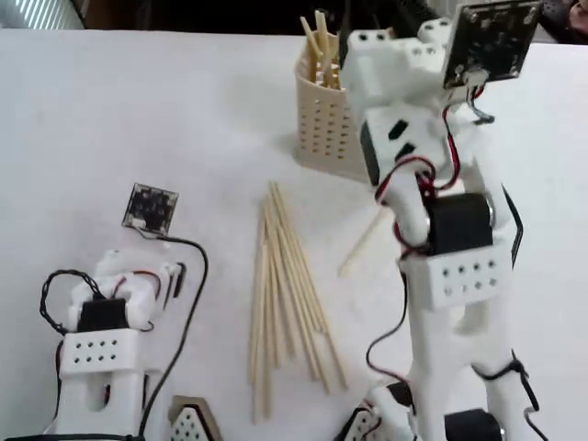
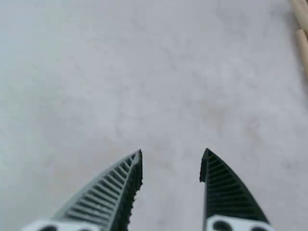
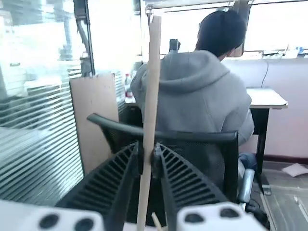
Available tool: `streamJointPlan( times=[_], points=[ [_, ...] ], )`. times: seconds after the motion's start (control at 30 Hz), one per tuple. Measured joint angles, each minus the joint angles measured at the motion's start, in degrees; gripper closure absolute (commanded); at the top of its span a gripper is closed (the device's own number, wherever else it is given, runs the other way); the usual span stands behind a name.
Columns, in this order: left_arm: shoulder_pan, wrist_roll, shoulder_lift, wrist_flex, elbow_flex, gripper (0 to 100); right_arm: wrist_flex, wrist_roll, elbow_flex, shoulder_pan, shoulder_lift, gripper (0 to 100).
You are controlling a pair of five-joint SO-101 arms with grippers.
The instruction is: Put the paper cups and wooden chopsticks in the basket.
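Note:
A cream perforated basket (image 1: 323,124) stands at the back of the white table with several wooden chopsticks (image 1: 317,46) upright in it. My right arm (image 1: 441,211) rises over the basket. My right gripper (image 3: 147,151) is shut on one chopstick (image 3: 151,82), which sticks out past the fingertips. A loose bundle of chopsticks (image 1: 285,294) lies mid-table, and a single one (image 1: 363,241) lies beside the right arm. My left arm (image 1: 110,312) sits at the front left. Over bare table, my left gripper (image 2: 171,161) hangs open and holds nothing; chopstick ends (image 2: 302,29) show nearby.
The right arm's tall body stands close to the basket and the stray chopstick. A small perforated part (image 1: 188,423) lies at the front edge near the left arm's base. The table's back left is bare white surface.

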Motion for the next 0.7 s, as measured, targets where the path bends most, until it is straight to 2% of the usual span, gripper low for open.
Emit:
streamJointPlan(
  times=[0.1, 0.3, 0.5, 0.7],
  points=[
    [0.0, 0.0, 0.0, 0.0, 0.0, 80, -4.5, 0.0, 0.0, 1.9, 5.8, 98.1],
    [0.0, 0.0, 0.0, 0.0, 0.0, 80, -5.7, 0.0, 0.1, 3.7, 15.1, 97.2],
    [0.0, 0.0, 0.0, 0.0, 0.0, 80, -2.2, 3.3, 0.1, 3.7, 18.6, 78.5],
    [0.0, 0.0, 0.0, 0.0, 0.0, 80, 6.7, 4.1, 0.1, 3.7, 13.6, 83.8]
  ],
)
